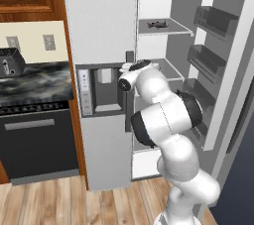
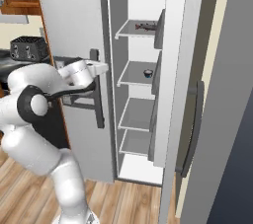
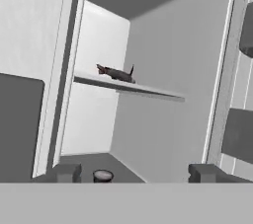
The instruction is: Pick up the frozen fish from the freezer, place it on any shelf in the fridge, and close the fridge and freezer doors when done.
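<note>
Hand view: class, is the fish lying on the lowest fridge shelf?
No. The fish lies on the upper shelf, well above the small dark cup near the bottom.

I see the fridge's top shelf [image 1: 171,31] carrying the fish [image 1: 158,23], which lies flat near the back. On the shelf below [image 2: 131,81] sits a small dark cup [image 2: 147,73], toward the door side. Two lower shelves [image 2: 133,122] are in my right view, and I can't make out anything on them.
</note>
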Controlling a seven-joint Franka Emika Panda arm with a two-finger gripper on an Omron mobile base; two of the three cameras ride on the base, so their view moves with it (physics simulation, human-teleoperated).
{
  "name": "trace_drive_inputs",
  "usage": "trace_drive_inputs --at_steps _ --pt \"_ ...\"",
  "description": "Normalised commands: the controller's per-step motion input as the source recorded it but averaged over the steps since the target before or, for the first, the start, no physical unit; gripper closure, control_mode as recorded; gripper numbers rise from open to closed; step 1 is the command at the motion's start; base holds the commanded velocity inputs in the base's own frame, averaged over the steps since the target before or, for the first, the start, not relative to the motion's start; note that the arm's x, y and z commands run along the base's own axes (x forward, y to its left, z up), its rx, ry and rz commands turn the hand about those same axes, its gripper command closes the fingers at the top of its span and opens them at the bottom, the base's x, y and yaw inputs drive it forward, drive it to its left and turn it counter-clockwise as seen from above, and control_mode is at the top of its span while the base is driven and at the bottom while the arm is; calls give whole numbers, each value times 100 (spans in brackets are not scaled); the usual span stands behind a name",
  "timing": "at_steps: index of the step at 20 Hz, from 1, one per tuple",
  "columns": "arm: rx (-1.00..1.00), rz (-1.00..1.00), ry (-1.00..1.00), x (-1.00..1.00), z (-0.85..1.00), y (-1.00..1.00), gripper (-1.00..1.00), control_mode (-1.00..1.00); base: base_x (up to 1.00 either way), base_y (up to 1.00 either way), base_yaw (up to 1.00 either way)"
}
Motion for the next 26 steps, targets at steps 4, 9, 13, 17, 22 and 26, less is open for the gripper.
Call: trace_drive_inputs --at_steps 4,9,13,17,22,26 --pt "0 0 0 71 0 -17 -100 -100 0 0 0" --pt "0 0 4 36 0 -1 -100 -100 0 0 0" --pt "0 0 2 -32 41 0 -100 -100 0 0 0" --pt "0 0 -5 -92 100 7 -100 -100 0 0 0" --pt "0 0 -5 -100 100 13 -100 -100 0 0 0" --pt "0 0 0 -100 100 12 -100 -100 0 0 0"
